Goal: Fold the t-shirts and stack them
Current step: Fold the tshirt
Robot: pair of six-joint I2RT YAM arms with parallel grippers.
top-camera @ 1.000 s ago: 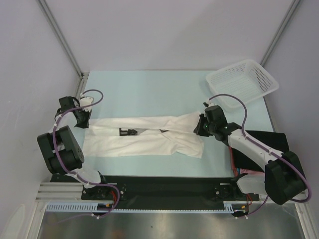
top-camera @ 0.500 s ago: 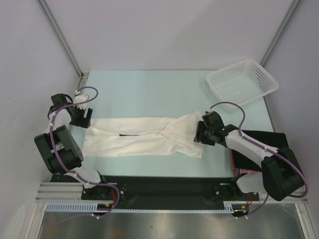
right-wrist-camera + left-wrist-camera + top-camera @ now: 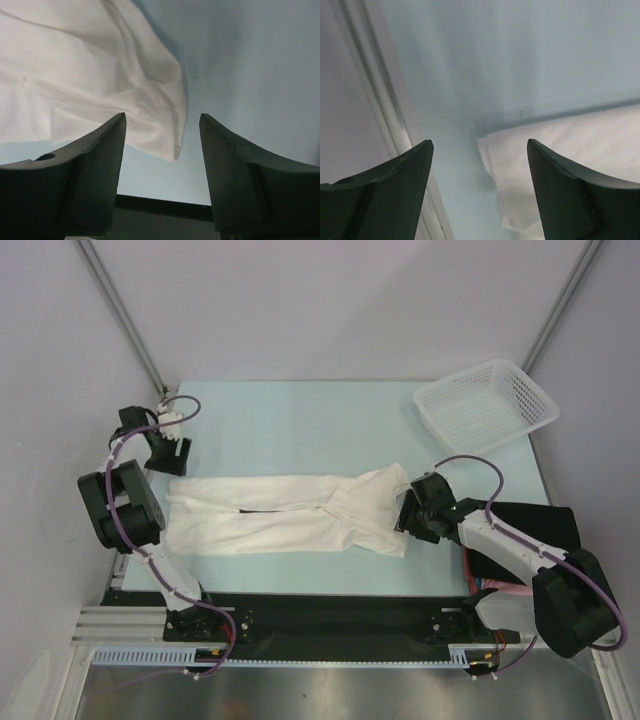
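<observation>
The white t-shirt lies flat on the table as a long strip folded lengthwise, running left to right. My left gripper hovers open just behind the strip's left end. In the left wrist view the shirt's corner lies beyond the gap of the left gripper, touching neither finger. My right gripper stands open at the strip's right end. In the right wrist view the cloth lies on the table ahead of the right gripper. A folded black t-shirt lies at the right under the right arm.
A white mesh basket stands at the back right corner. The left wall and its metal rail run close beside the left gripper. The black base rail lines the table's near edge.
Both grippers have opened and let go of the white shirt. The left one drew back toward the far left corner, the right one slid right and nearer. The shirt settled flat.
</observation>
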